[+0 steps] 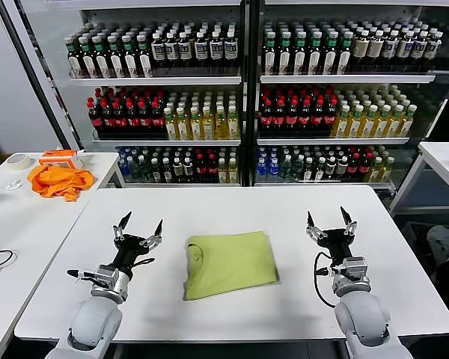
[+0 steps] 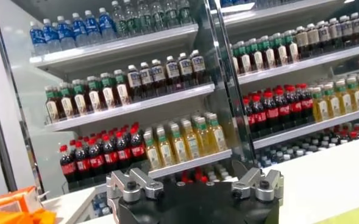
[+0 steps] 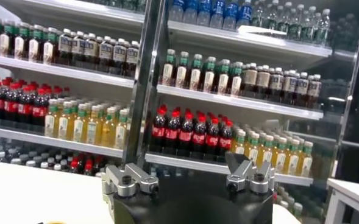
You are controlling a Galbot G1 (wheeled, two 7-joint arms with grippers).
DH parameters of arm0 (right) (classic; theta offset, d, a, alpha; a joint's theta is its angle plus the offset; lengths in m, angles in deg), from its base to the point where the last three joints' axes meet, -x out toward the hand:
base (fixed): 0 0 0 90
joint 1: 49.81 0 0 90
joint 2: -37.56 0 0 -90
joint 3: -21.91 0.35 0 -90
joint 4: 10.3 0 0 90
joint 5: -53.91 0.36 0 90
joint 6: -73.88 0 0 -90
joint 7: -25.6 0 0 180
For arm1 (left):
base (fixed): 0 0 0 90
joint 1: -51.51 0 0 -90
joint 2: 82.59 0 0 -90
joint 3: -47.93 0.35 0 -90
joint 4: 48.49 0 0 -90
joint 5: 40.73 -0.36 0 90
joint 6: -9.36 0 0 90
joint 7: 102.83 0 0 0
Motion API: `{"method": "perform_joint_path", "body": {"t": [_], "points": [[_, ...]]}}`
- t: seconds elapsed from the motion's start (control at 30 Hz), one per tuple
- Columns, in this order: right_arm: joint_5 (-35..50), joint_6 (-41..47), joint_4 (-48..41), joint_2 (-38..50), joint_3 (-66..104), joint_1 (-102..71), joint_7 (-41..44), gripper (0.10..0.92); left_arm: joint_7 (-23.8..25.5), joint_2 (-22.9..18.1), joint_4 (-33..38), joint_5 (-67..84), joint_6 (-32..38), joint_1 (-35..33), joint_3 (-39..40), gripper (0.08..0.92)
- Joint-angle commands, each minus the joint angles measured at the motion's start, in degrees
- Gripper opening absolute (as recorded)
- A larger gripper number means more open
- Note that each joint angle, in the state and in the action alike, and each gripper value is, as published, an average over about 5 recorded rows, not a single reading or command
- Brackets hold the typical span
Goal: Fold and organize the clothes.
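On the white table (image 1: pixel 232 206) lies one folded yellow-green T-shirt (image 1: pixel 230 263), flanked by two empty grippers with fingers spread, the left gripper (image 1: pixel 140 227) to its left, the right gripper (image 1: pixel 328 220) to its right, neither touching it.

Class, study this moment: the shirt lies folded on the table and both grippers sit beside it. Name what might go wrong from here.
1. The folded T-shirt lies slightly askew, its lower edge nearer the table front; a nudge might push it farther.
2. The left gripper and right gripper stand open with pointed fingers on either side; a low sweep could snag the top layer and undo the fold.
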Motion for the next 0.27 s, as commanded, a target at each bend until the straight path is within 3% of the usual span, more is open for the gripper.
{"method": "perform_joint_path", "body": {"t": [0.03, 0.27], "points": [[-2.45, -1.25, -0.42, -0.5, -0.79, -0.25, 0.01, 0.823, 1.59, -0.14, -2.18, -1.57, 3.17, 0.34, -0.27, 0.823], [-2.86, -1.66, -1.23, -0.97, -0.89, -0.02, -0.01, 0.823, 2.67, -0.14, -2.93, 0.21, 2.89, 0.96, -0.67, 0.823]]}}
